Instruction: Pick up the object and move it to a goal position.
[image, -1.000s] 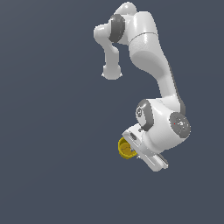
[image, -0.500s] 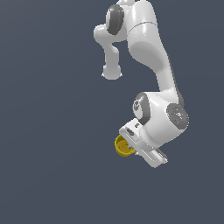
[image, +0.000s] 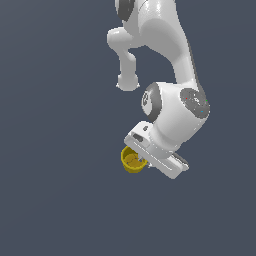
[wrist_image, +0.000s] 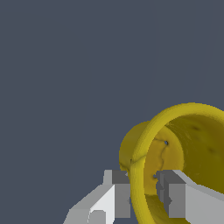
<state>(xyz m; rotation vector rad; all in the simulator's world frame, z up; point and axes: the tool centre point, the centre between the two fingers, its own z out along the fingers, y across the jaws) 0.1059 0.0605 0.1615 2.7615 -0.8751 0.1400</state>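
Now | yellow cup (wrist_image: 175, 157) | wall pinched between jaws, one inside, one outside

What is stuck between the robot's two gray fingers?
The thin wall of the yellow cup. The wrist view shows one finger outside the rim and the other inside the hollow, so the gripper pinches the cup's side.

place: simulator render, not a real room | evidence: flat uniform grey-blue backdrop (image: 55, 150) | smooth simply shaded white arm (image: 170, 50) | round smooth-shaded yellow cup (image: 132, 161)
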